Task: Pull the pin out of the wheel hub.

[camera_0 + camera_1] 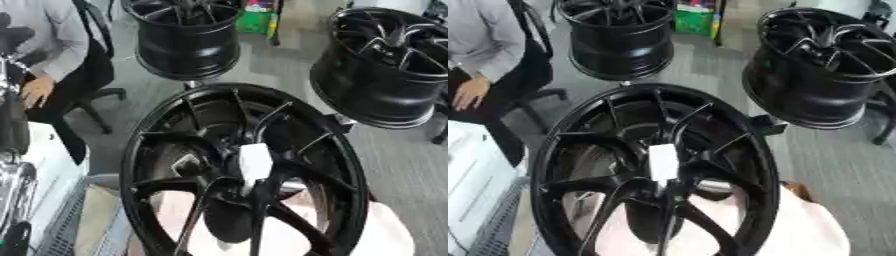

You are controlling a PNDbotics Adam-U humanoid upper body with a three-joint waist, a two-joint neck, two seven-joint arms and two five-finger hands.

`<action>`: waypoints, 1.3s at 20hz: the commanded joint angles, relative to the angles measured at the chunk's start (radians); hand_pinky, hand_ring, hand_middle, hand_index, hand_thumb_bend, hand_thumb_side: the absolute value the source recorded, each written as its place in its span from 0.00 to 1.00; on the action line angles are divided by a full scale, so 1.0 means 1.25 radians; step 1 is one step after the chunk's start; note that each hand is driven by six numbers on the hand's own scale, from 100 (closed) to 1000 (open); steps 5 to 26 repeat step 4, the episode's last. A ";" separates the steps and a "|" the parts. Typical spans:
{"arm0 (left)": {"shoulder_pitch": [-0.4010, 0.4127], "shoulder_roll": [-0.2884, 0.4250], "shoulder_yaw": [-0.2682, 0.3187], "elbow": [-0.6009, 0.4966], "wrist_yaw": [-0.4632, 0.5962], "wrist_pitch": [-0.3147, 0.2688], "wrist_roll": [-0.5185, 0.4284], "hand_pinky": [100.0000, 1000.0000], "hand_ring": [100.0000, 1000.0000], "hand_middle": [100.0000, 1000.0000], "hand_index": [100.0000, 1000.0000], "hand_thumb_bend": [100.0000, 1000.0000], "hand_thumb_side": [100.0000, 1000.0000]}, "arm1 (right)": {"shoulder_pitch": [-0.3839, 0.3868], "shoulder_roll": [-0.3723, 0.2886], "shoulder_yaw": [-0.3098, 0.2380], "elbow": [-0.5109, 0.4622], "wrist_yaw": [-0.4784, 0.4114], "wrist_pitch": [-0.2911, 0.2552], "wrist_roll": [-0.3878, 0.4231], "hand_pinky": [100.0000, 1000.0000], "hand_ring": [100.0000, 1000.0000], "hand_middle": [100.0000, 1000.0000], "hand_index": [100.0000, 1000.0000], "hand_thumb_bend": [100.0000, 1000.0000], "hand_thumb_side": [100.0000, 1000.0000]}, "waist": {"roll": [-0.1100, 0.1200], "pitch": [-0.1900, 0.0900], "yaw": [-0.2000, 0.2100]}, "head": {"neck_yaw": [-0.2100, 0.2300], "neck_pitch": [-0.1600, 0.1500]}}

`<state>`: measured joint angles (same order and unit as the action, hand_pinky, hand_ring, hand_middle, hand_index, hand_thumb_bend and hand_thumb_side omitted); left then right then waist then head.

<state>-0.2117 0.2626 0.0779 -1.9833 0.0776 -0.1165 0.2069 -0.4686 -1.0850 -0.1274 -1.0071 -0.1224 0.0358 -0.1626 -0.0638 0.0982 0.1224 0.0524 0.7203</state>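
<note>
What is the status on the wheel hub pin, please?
Neither robot hand in view. White pin upright in the hub of the near black wheel, untouched. Nothing blocking it; two more wheels stand behind.

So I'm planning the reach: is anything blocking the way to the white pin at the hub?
Nothing visible covers the white pin; it stands clear at the centre of the wheel, facing the camera. Neither hand shows in either view.

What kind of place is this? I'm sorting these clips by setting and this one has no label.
Probably a wheel workshop or test bay. A large black spoked wheel stands in front with a white pin at its hub, two more black wheels sit behind on a grey floor.
</note>
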 commanded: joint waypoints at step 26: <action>-0.012 0.019 0.009 -0.013 -0.006 -0.008 0.005 0.74 0.86 0.63 0.82 0.00 0.66 | 0.128 -0.040 -0.043 -0.333 -0.079 -0.021 -0.054 0.74 0.73 0.70 0.72 0.00 0.30 | 0.003 -0.009 -0.010 | 0.016 -0.001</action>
